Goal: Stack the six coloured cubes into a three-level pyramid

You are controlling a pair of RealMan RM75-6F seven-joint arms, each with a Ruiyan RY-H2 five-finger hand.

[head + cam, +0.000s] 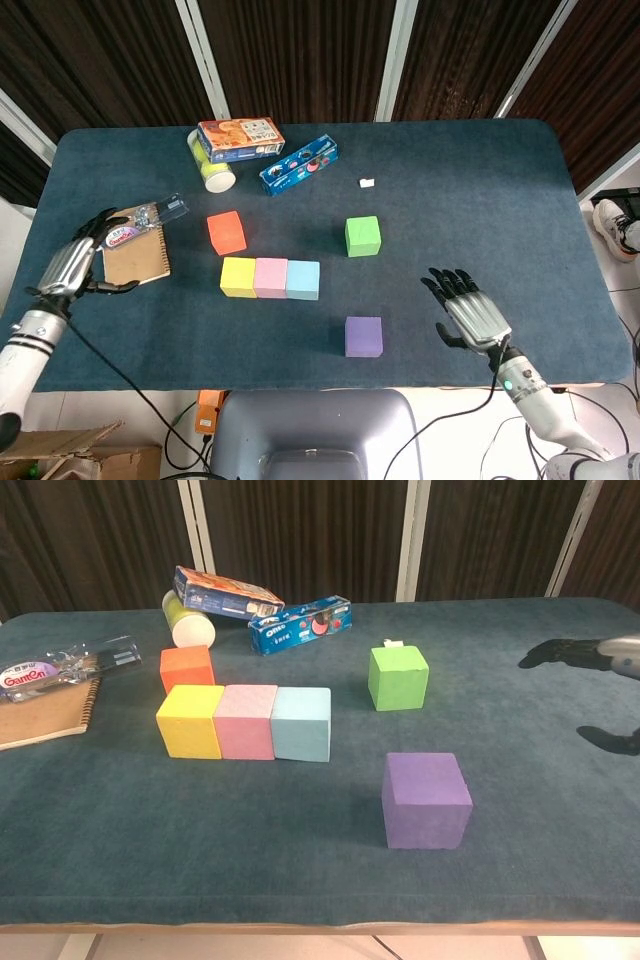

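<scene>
Reading what's legible: the plastic bottle [62, 664] lying across the notebook [40, 714] carries a label spelling "Ganten" in red script. Over by the back of the counter [300, 880], the blue box [300, 623] shows "OREO" in white letters on its side. The orange-topped box [240, 139] has printing too small to make out.

Bare surface [480, 200] surrounds the purple cube [364, 336]; the green cube [362, 236] stands well apart at 12 o'clock.
</scene>
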